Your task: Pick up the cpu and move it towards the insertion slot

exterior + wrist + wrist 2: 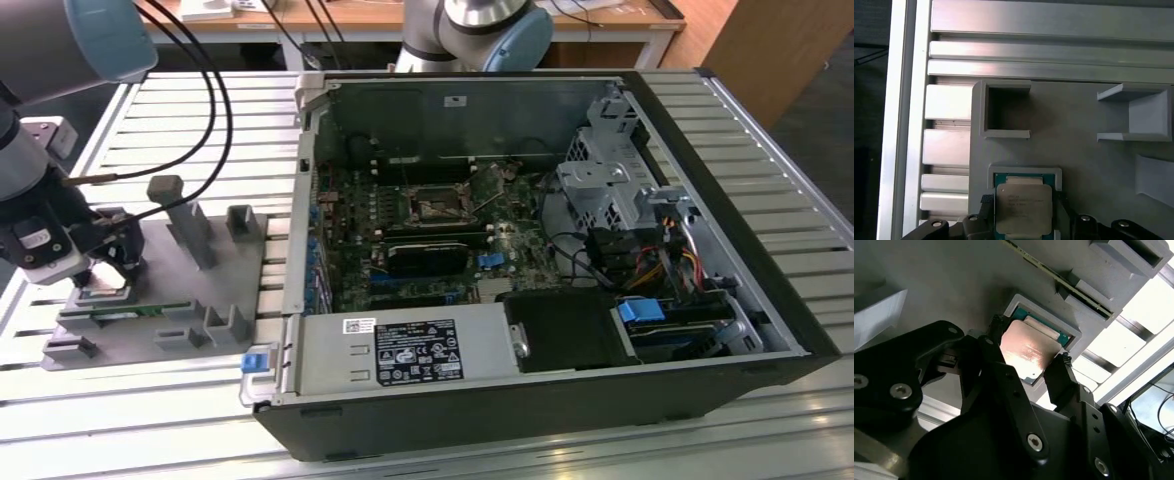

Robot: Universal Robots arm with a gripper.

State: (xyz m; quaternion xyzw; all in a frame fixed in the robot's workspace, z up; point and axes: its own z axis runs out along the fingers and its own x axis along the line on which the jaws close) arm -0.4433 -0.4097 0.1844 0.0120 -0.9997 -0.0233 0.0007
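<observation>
This is a robotics lab or test workshop. In the exterior view a slatted aluminium-profile table point(134, 405) spans the frame. It bears an opened black desktop computer case point(534, 410) at centre right. A grey robot arm with pale blue joint caps point(475, 30) stands at upper centre, before light wooden desks point(350, 14).

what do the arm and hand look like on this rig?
The arm is silver-grey tubing with pale-blue joint caps, and black cables loop off it. The hand is matte black, built from jointed links pinned with silver screws. A white block sits at the wrist.
</observation>
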